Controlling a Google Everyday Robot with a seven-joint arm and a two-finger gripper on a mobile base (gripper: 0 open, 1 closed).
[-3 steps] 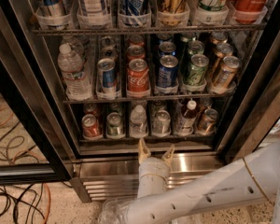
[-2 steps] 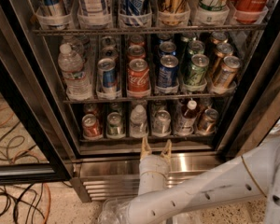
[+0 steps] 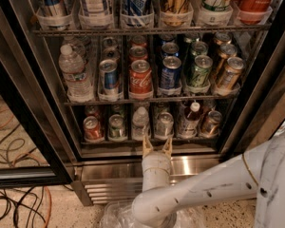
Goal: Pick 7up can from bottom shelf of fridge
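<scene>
The fridge [image 3: 33,127] stands with its door open. Its bottom shelf [image 3: 147,140] holds a row of small cans and bottles in lanes. The 7up can [image 3: 165,124], pale grey-green with a silver top, stands at the front of the fourth lane from the left. My gripper [image 3: 156,145] is open and empty. It points into the fridge at the shelf's front edge, just below and slightly left of the 7up can, not touching it. A small clear bottle [image 3: 140,121] stands to the can's left.
Also on the bottom shelf are a red can [image 3: 92,128], a darker green can [image 3: 116,126], a white-capped bottle [image 3: 190,119] and a brown can [image 3: 210,123]. Racks of larger cans sit above. The ribbed steel base [image 3: 104,182] lies below. Cables [image 3: 14,203] trail on the floor at left.
My gripper has moved slightly toward the shelf's front edge and its two fingers have levelled out. The cans have not moved.
</scene>
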